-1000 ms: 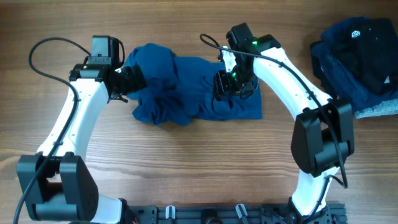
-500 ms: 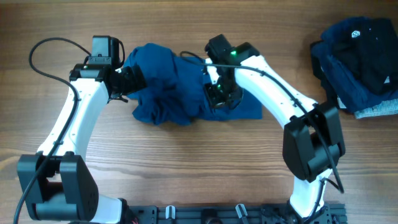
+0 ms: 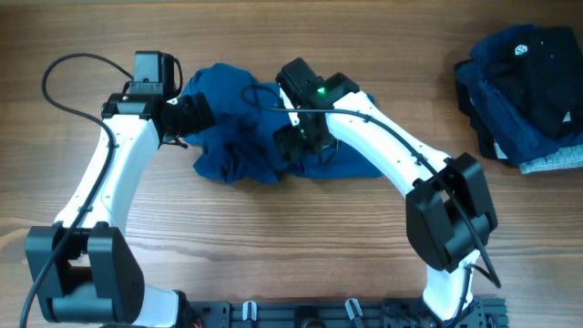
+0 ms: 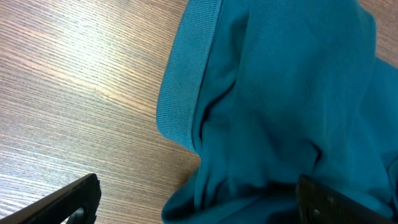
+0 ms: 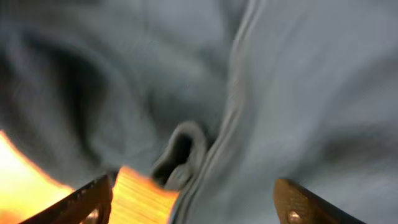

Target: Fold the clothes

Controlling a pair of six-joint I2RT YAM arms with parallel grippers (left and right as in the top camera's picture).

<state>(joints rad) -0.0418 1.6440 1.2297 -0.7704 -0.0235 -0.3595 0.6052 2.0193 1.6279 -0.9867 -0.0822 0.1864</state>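
The medium-blue shirt (image 3: pixel 239 98) lies crumpled on the wooden table, left of centre in the overhead view. My left gripper (image 3: pixel 196 117) is at the shirt's left edge. In the left wrist view its fingers (image 4: pixel 199 202) are wide apart, with a ribbed hem and folds of the shirt (image 4: pixel 280 93) between them. My right gripper (image 3: pixel 290 146) hovers low over the middle of the shirt. In the blurred right wrist view its fingers (image 5: pixel 199 202) are open over the fabric (image 5: pixel 298 93), next to a seam and a small fold.
A pile of dark garments (image 3: pixel 524 82), one black with a white logo, lies at the far right edge, with a bit of grey cloth (image 3: pixel 557 158) under it. Bare wooden table (image 3: pixel 273 237) lies in front of the shirt.
My right gripper has moved left across the shirt, from its right part to its middle. The left arm has not moved.
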